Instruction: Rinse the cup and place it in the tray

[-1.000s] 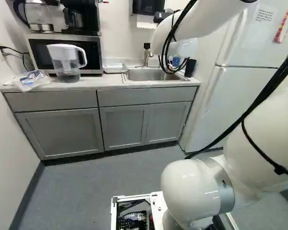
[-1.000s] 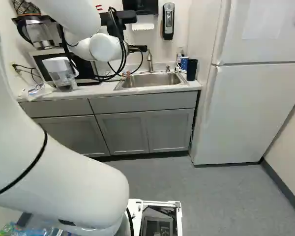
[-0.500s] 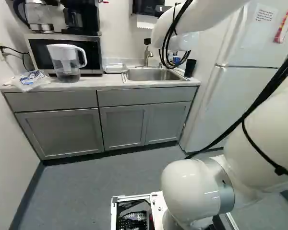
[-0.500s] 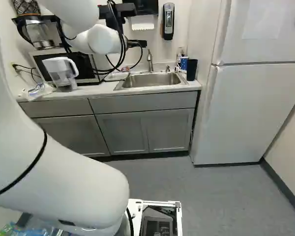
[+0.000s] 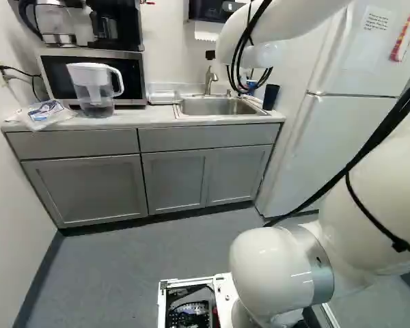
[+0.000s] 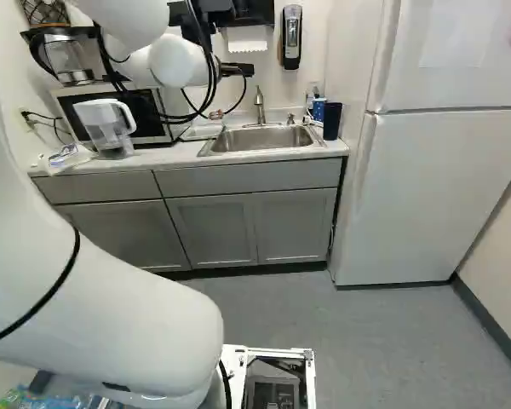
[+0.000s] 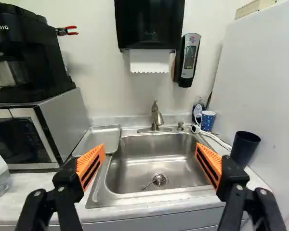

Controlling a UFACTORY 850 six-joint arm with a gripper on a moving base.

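The gripper (image 6: 238, 70) is released—2 fingers wide apart, holding nothing. The dark cup (image 7: 244, 148) stands outside the finger nearer the refrigerator (image 7: 262, 86); the blue-patterned cup (image 7: 208, 120) stands farther ahead. The tray (image 7: 98, 138) lies ahead of the opposite finger.

Grey cabinets (image 5: 89, 184) beneath pale walls (image 5: 167, 41), beside a white fridge (image 5: 355, 82).

Bright, diffuse light; soft shadows
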